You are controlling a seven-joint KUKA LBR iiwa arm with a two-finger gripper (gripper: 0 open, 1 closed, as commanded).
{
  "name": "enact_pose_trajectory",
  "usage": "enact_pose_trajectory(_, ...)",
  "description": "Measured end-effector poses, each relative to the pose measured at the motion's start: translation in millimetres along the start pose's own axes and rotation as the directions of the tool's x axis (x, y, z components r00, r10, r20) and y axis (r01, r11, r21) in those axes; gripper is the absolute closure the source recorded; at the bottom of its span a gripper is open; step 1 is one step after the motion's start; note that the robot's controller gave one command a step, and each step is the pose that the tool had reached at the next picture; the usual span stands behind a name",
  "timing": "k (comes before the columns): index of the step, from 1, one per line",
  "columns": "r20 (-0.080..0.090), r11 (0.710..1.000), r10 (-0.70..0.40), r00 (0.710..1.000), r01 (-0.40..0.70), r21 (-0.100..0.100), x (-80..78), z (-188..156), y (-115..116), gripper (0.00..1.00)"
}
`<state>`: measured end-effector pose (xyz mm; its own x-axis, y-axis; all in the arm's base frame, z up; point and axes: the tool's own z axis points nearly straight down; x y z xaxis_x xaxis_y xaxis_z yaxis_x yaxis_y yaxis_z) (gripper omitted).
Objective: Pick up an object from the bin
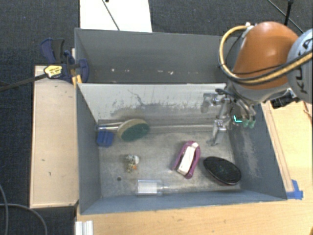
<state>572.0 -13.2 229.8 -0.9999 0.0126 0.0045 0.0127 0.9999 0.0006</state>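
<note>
Where the arm reaches in from the right of the camera view, the end effector point(218, 129) hangs low at the back right of the grey metal bin point(88, 151), under the orange wrist cover point(266, 53). Whether it is spread or pressed together cannot be told, and nothing shows in its grasp. Contents, nearest first: one black oval disc point(221, 171), flat on the floor at front right, just forward of the end effector. One purple-and-white oblong item point(186, 158), lying aslant just beside the disc on its left, not touching it. One brush with a round green head and blue handle point(128, 129), against the back wall at left. One small pale crumpled scrap point(130, 162), alone at centre left. One clear plastic tube point(149, 186), along the front wall. Status, judged: positioning before descent, with no pick made. Handling note: the purple-and-white item looks the better candidate, being raised and narrow, while the disc is wide and flat and likely to slip. Centre over the chosen piece, set the closing line across its short width, and descend straight, clear of the neighbour and the right wall.
</note>
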Motion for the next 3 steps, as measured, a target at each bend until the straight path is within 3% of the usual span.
enact_pose_trajectory(1, 0.001, 0.982, -0.19, 0.982, 0.19, -0.001, 24.3, 141.4, -52.4, 0.0)
enact_pose_trajectory(2, 0.032, 0.946, -0.323, 0.946, 0.323, 0.011, 59.5, 152.4, -110.0, 0.0)
enact_pose_trajectory(3, 0.022, 0.707, -0.707, 0.707, 0.707, 0.017, 80.3, 154.0, -110.6, 0.0)
